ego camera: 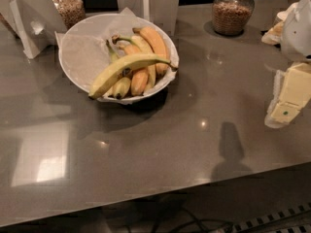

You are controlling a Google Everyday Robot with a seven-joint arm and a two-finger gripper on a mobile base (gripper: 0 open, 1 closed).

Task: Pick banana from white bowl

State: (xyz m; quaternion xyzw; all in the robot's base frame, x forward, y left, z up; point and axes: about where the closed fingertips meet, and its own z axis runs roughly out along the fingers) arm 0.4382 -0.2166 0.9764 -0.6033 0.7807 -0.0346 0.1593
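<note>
Gripper (pixel 287 101) is at frame's right edge, well to the right of the bowl (pixel 62 57) and apart from it, hanging over the counter (pixel 170 135). It touches nothing. Only cream blocks under a white arm housing show, one with a green dot. It is open.

Bowl sits on the counter, upper left of frame, lined with paper (pixel 85 52). The paper's corners stick up past the rim at the back.

Banana (pixel 127 68) is in the bowl, on top of the pile. It lies diagonally across the other bananas (pixel 146 52). Its stem end is at the bowl's right rim and its blunt tip pokes out over the front-left rim. It is pale yellow-green with a dark spot mid-length. Nothing covers it.

Other bananas are shorter and more orange, packed in the bowl's right half with stems toward the back. The bowl's left half shows bare paper.

Behind the bowl to the left: a jar (pixel 68 6) of grainy brown fill, close to the rim. Second jar (pixel 232 11) stands behind and well to the right of the bowl.

White folded card (pixel 29 25) stands left of the bowl, another (pixel 150 4) just behind it.

Gripper's shadow (pixel 231 147) falls on the counter, front-right of the bowl.
</note>
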